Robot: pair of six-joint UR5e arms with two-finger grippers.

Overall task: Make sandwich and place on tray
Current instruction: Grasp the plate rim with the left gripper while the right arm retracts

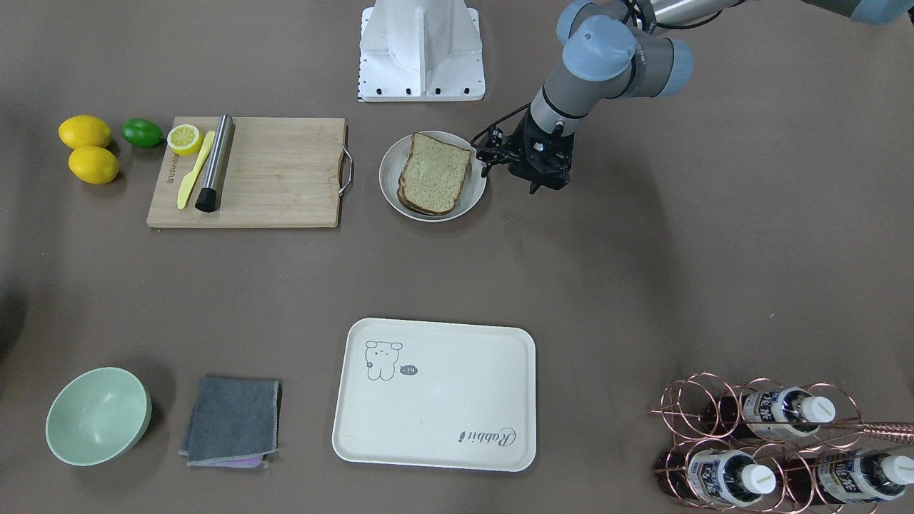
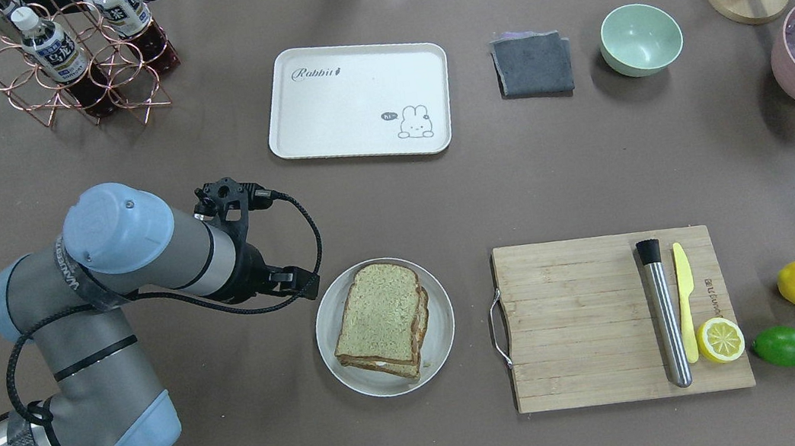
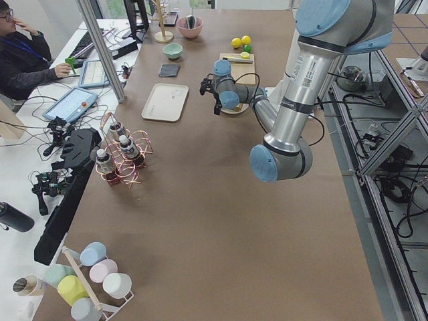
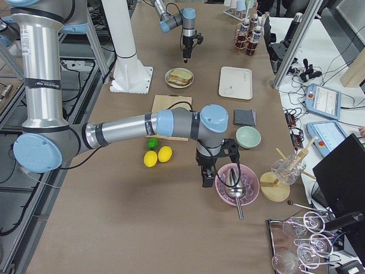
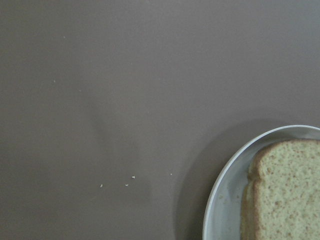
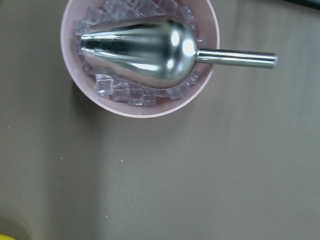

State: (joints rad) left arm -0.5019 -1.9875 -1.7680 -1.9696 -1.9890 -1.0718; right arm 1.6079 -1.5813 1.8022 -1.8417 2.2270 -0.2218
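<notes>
The sandwich (image 1: 434, 175), two speckled bread slices with a thin white and orange filling at the edge, lies on a round white plate (image 1: 390, 168); it also shows in the overhead view (image 2: 382, 321). The cream tray (image 1: 435, 396) with the rabbit drawing lies empty across the table. My left gripper (image 1: 547, 187) hovers just beside the plate with nothing in it, and its fingers look apart. My right gripper (image 4: 208, 181) shows only in the exterior right view, next to a pink bowl (image 4: 236, 185); I cannot tell whether it is open or shut.
A wooden cutting board (image 1: 271, 178) holds a yellow knife, a steel muddler and a half lemon. Two lemons and a lime (image 1: 143, 133) lie beside it. A green bowl (image 1: 98, 415), a grey cloth (image 1: 232, 421) and a bottle rack (image 1: 771, 442) flank the tray. The pink bowl holds ice and a scoop (image 6: 140, 50).
</notes>
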